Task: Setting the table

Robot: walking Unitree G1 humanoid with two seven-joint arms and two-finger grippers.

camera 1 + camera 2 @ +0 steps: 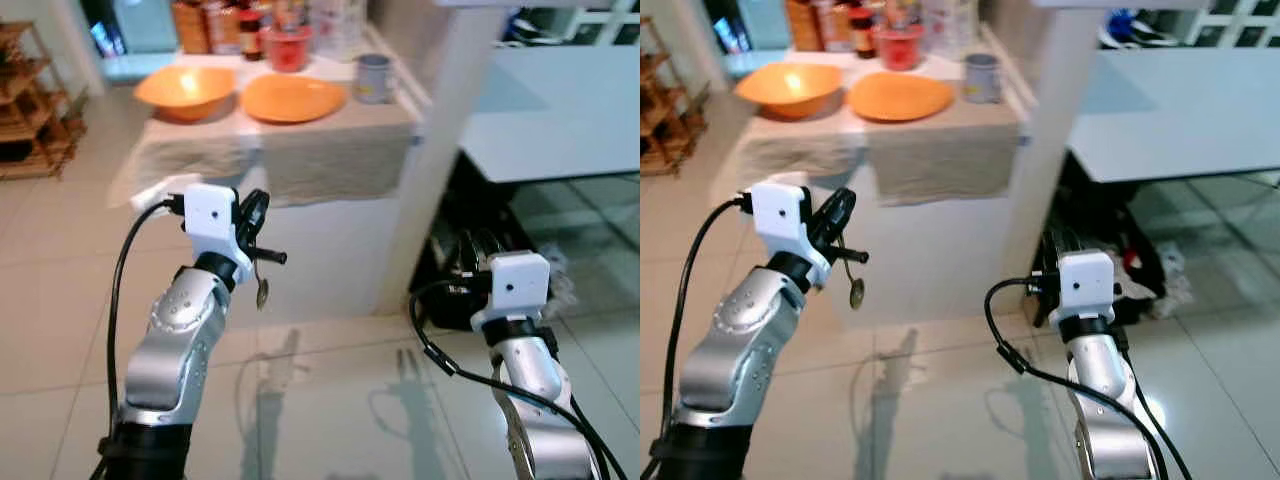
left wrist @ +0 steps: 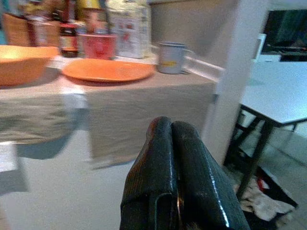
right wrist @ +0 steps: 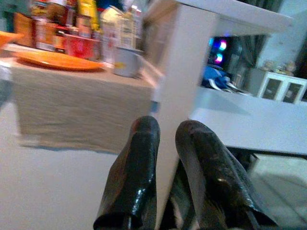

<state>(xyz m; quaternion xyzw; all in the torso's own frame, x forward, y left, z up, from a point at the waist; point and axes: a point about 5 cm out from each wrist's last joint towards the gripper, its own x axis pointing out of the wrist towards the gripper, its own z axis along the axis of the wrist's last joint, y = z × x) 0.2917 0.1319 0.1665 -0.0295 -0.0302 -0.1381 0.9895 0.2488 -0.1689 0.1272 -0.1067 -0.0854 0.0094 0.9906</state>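
Orange plate (image 1: 292, 98) and orange bowl (image 1: 185, 90) wait on the cloth-covered counter (image 1: 330, 150) at twelve o'clock, well apart from the robot. The left gripper (image 1: 256, 222) is squeezed tight on a small metal spoon (image 1: 262, 290), which hangs bowl-down, probably to carry it there. The right gripper (image 3: 165, 163) has its fingers a little apart and holds nothing, low at four o'clock.

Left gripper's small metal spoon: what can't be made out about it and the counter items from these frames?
- Small metal spoon: handle hidden between the left gripper's shut black fingers in the left wrist view.
- Jars and packets behind the orange plate: cut by the eye views' top edge, labels blurred.
- Grey mug: contents not visible.
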